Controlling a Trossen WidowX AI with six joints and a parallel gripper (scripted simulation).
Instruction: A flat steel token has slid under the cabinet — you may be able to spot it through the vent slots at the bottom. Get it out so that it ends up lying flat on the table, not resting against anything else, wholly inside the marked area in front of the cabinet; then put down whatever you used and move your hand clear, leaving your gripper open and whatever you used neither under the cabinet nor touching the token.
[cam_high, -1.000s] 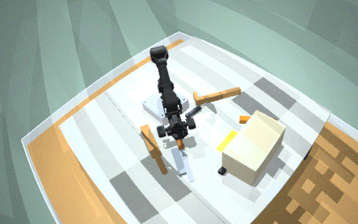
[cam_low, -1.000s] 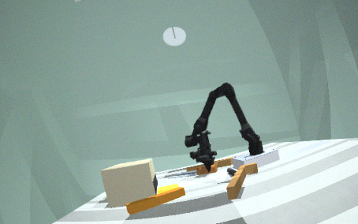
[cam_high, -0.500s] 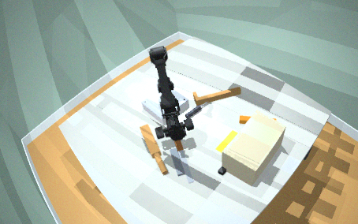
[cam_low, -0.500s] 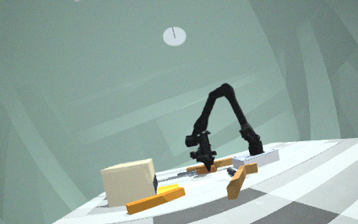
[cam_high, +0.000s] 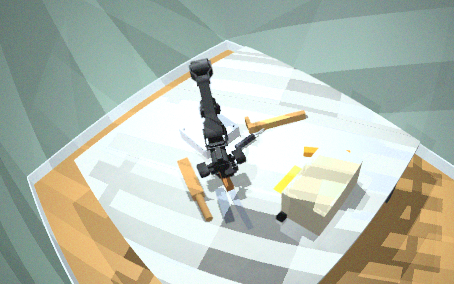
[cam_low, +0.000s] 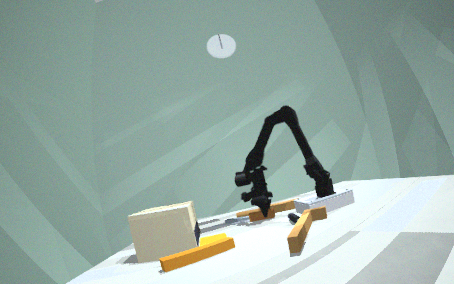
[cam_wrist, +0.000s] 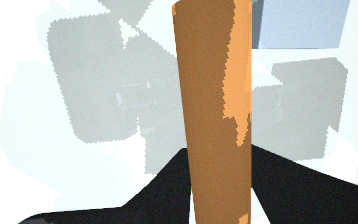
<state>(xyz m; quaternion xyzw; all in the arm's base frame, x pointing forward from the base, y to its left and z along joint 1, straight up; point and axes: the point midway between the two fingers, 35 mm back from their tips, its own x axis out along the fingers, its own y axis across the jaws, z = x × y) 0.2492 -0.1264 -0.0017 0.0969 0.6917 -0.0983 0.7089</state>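
My gripper is shut on a brown-orange wooden handle, low over the table. A pale blue-grey flat piece shows past it at the upper right of the wrist view; whether it joins the handle is unclear. The cream cabinet stands to the right in the top view, apart from my gripper. A yellow patch lies on the table beside the cabinet. I cannot make out the token or the vent slots.
A wooden paddle-shaped piece lies left of the gripper. An L-shaped wooden stick and a dark-handled tool lie near the base. An orange bar and a small black block are by the cabinet.
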